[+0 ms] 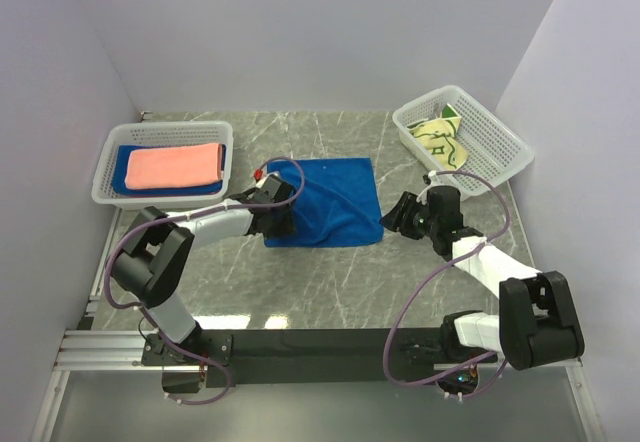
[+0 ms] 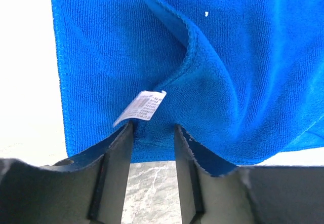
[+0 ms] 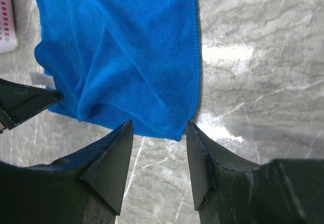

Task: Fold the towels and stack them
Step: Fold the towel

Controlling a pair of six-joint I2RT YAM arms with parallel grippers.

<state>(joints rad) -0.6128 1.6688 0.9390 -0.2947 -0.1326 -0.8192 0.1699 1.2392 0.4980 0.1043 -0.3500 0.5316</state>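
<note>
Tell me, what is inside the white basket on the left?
In the basket, a folded pink towel lies on a blue towel. Whatever lies beneath them is covered.

White lattice basket (image 1: 150,199) far left on grey marble-veined table (image 1: 330,282), hard against left wall (image 1: 50,92). Second white lattice basket (image 1: 503,144) far right, skewed to table edges, near right wall (image 1: 590,72). Well apart from each other. Aluminium rail (image 1: 95,347) along near edge, black mounting bar (image 1: 320,344) on top. Glare patches on tabletop.
</note>
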